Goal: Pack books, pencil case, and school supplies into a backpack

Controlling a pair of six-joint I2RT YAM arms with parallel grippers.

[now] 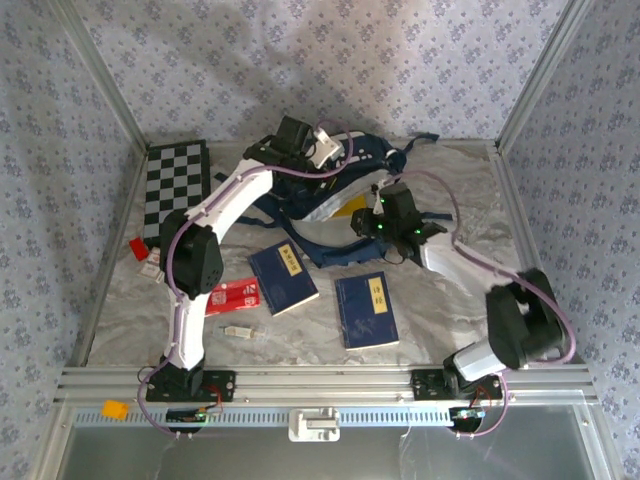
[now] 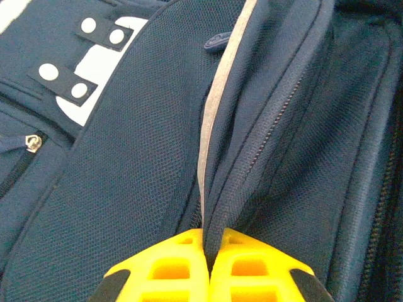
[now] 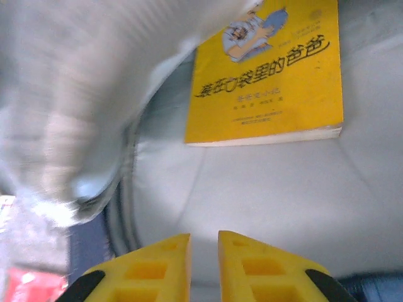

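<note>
Up at the far middle of the table point(image 1: 450, 300) the backpack point(image 1: 335, 195) lies open, and the left gripper point(image 2: 208, 242) has its fingers pressed together on a fold of the navy fabric beside the zip. The right gripper point(image 3: 204, 242) hangs inside over the pale lining, fingers a narrow gap apart and holding nothing. The yellow book point(image 3: 267, 75) lies flat there, its page edge toward the gripper. Nearer, the left blue book point(image 1: 283, 278) has its long axis skewed from far-left to near-right, and the right blue book point(image 1: 366, 309) runs almost straight near to far. The pencil case point(image 1: 238, 294) and the pale stick point(image 1: 238, 330) lie roughly left to right.
</note>
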